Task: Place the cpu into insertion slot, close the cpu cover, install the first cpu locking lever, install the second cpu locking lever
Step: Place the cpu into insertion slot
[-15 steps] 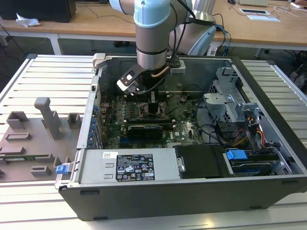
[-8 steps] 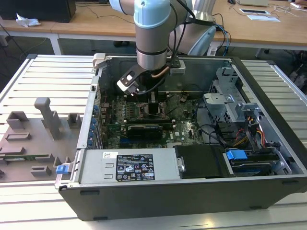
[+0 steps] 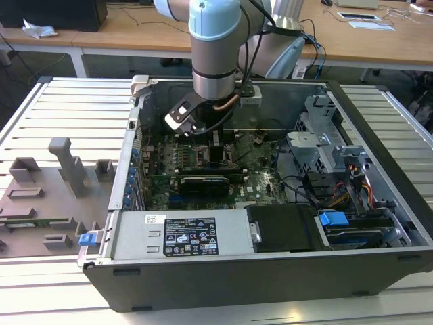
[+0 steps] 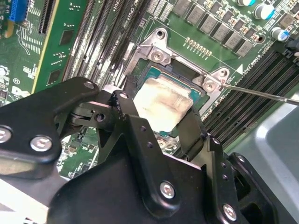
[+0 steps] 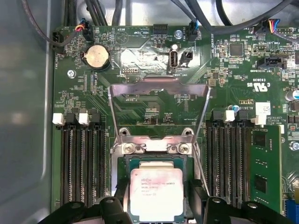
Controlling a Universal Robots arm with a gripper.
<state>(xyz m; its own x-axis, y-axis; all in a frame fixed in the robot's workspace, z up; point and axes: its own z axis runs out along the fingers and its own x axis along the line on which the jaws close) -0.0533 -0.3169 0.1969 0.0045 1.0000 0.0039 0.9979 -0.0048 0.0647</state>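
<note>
Beige-silver cpu (image 5: 156, 193) — green motherboard (image 5: 154, 105)

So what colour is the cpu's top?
The cpu top is pale beige-silver, best in the second wrist view.

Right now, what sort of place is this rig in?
Probably a robotics lab or workshop: an open computer case on a slatted metal table, a robot arm reaching into it, wooden desks behind.

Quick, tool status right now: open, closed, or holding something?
Tool: open, holding nothing.
</note>
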